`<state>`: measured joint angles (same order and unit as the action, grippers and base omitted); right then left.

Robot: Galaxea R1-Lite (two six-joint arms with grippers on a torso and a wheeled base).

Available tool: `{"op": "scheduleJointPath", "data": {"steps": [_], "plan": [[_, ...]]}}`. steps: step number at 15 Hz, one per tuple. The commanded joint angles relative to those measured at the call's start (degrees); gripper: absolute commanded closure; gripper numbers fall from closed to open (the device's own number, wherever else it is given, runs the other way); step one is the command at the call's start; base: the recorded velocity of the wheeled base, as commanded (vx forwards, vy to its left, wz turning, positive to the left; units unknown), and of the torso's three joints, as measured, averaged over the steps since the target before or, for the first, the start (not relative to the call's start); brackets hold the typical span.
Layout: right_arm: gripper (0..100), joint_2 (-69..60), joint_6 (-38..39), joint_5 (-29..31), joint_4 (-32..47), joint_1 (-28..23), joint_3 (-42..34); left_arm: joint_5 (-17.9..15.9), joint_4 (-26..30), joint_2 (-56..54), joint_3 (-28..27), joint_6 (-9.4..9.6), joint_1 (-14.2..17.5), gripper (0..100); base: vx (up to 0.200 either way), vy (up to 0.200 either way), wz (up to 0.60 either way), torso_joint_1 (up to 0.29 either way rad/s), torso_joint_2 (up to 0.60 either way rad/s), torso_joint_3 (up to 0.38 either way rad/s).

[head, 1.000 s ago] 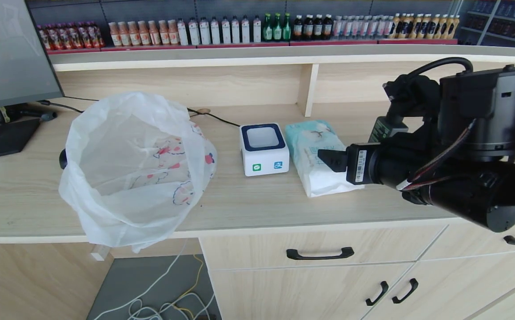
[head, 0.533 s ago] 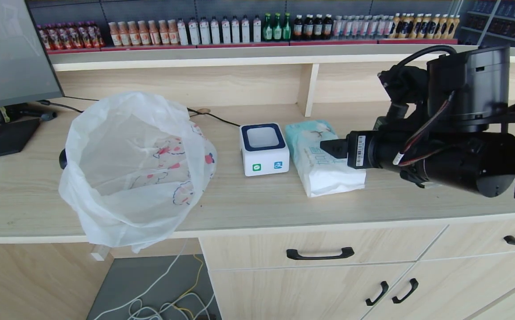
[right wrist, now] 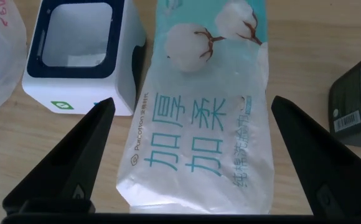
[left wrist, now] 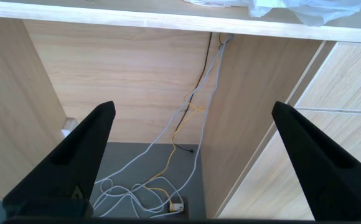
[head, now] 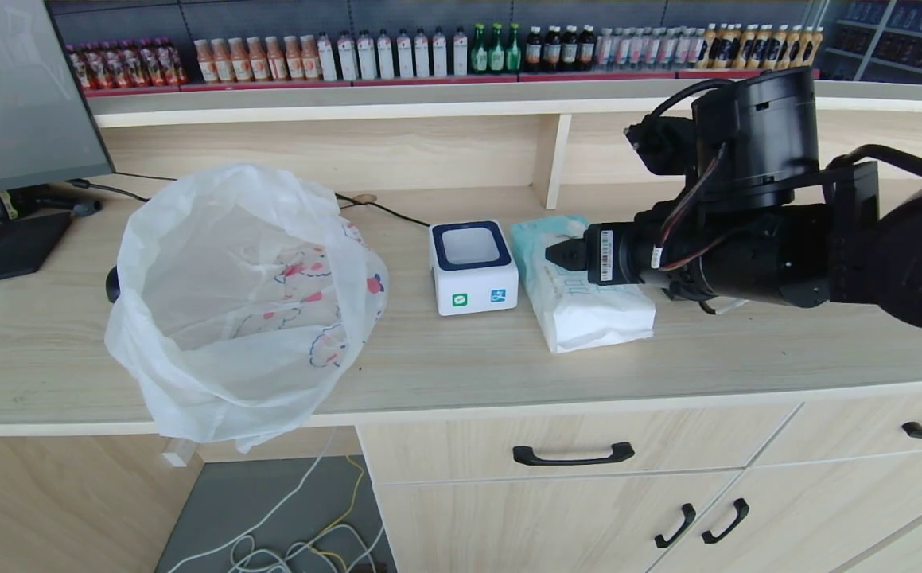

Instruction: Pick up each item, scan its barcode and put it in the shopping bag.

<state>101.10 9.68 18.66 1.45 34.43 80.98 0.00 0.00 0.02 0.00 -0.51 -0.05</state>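
Right tool (right wrist: 190, 104) is held with jaws spread wide above the tissue pack (right wrist: 199, 143), which is laid flat on the bench (head: 445, 358) just beside the scanner (head: 472, 267). The shopping bag (head: 246, 302) is set to the scanner's left. Left tool (left wrist: 193, 106), jaws likewise parted, is held below bench level.

- The right arm (head: 747, 255) hides part of the top of the tissue pack (head: 588, 318).
- A dark box (right wrist: 358, 99) sits near the pack, but the picture's edge cuts it off, so I can't tell what it is.
- The red and blue marks are printed on the shopping bag (head: 158, 334) itself; I see nothing lying in it.
- The screen (head: 19, 87) is cut off at the left edge.
- The bottles (head: 445, 52) on the back shelf are too small to tell apart.
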Motion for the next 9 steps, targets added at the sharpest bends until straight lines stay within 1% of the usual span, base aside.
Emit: {"op": "scheduleJointPath", "data": {"steps": [1, 9], "plan": [[0, 3.2, 0.0, 0.1, 0.4, -0.2, 2.2, 0.0, 0.0, 0.0, 0.0, -0.02, 0.0, 0, 0.0, 0.0, 0.0, 0.0, 0.0, 0.0], [0, 5.0, 0.3, 0.3, 1.3, -1.5, 2.9, 0.0, 0.0, 0.0, 0.0, -0.02, 0.0, 0, 0.0, 0.0, 0.0, 0.0, 0.0, 0.0]]}}
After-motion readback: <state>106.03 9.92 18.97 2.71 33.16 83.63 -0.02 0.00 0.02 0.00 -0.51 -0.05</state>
